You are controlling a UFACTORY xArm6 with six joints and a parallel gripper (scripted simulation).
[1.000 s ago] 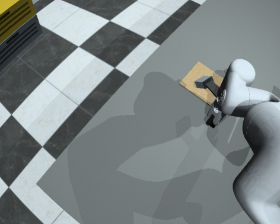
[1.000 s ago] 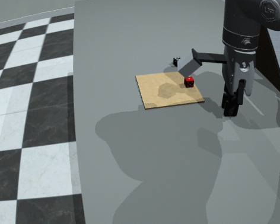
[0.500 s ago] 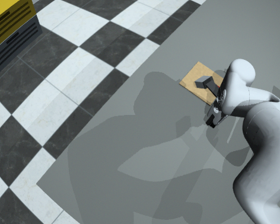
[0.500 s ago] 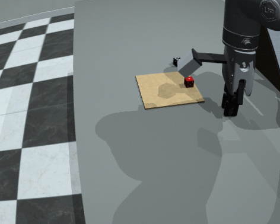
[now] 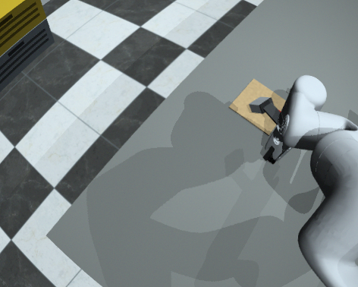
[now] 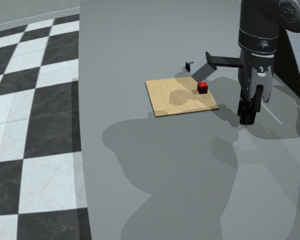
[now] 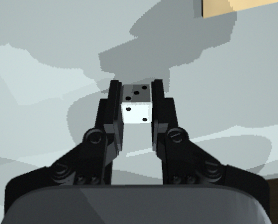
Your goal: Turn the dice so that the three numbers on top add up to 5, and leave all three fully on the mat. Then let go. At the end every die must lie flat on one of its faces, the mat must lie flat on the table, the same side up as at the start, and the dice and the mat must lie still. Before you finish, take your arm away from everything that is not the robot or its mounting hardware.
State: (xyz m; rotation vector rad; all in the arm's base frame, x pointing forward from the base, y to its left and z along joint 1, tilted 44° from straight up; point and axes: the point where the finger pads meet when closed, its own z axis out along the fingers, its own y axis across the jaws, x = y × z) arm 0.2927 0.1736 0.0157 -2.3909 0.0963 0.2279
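Note:
My gripper [image 5: 269, 158] [image 6: 247, 118] [image 7: 137, 95] is low over the table beside the mat, shut on a white die [image 7: 136, 113]. Its bright face shows two pips, its shaded face three. The fingers hide this die in the top and exterior views. The tan mat [image 5: 246, 94] [image 6: 161, 93] [image 7: 240, 6] lies flat. A red die [image 6: 202, 88] sits on the mat near its right edge, with one pale pip on top; the arm mostly hides it in the top view. A black die [image 6: 188, 66] with white pips is on the table behind the mat, partly hidden by the camera block.
The wrist camera block [image 5: 260, 105] [image 6: 203, 68] juts from the arm over the mat. A dark-edged panel [image 6: 290, 69] stands on the right, behind the arm. A yellow and grey cabinet [image 5: 16, 3] stands beyond the table.

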